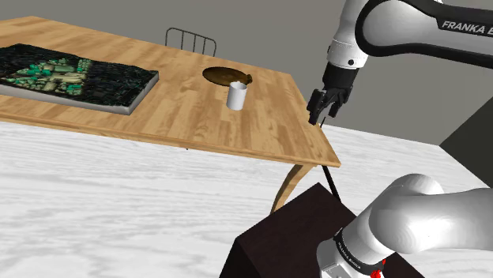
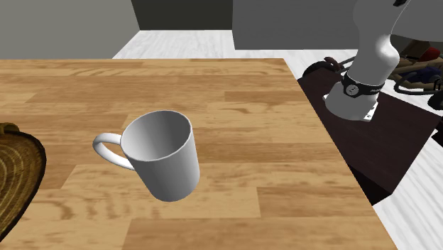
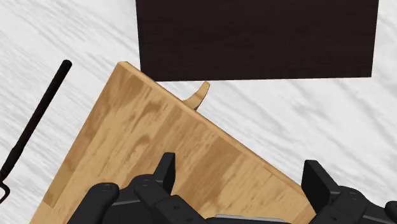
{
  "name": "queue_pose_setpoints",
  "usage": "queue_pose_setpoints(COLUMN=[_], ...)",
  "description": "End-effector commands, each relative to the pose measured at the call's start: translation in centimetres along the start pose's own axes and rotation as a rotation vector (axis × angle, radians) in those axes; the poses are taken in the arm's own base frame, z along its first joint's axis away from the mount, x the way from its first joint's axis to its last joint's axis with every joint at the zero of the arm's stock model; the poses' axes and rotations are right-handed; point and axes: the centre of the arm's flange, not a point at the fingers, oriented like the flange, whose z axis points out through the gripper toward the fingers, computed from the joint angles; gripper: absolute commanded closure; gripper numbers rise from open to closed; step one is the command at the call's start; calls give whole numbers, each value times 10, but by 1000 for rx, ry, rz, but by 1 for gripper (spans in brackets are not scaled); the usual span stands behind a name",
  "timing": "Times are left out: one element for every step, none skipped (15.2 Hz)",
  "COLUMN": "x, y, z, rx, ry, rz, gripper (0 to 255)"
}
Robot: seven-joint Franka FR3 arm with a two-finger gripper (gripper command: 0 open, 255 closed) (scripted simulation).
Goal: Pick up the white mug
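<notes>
Though near mug (image 2: 167, 160) — dish (image 2: 14, 177) half cropped.

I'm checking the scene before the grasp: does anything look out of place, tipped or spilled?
Nothing is tipped or spilled: the white mug stands upright on the wooden table beside a brown round dish. Only a thin black rod near the table's corner looks stray.

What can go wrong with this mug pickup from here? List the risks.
The open pincer hangs over the table corner, apart from the white mug; a low sweep across could tip it.
The brown dish lies close beside the mug's handle; a finger lowered on that side might strike it.
The mug's walls taper downward, so a grip may slip.
</notes>
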Motion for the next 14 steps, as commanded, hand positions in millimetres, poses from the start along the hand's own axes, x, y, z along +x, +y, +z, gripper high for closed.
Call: queue_pose_setpoints(x=[0, 12, 25, 37, 49, 61, 74, 86, 98, 111, 123, 135, 148, 160], y=[0, 0, 1, 1, 1, 1, 1, 1, 0, 0, -1, -2, -3, -4], z=[0, 2, 5, 7, 9, 11, 13, 15, 17, 19, 21, 23, 24, 26], rx=[0, 2, 5, 7, 10, 12, 15, 17, 19, 22, 24, 27, 29, 32], ry=[0, 5, 10, 14, 19, 24, 29, 33, 38, 43, 48, 52, 57, 62], rz=[0, -10, -20, -30, -40, -51, -61, -71, -81, -91, -101, -111, -121, -131], gripper=[0, 0, 0, 0, 0, 0, 0, 0, 0, 0, 0, 0, 0, 0])
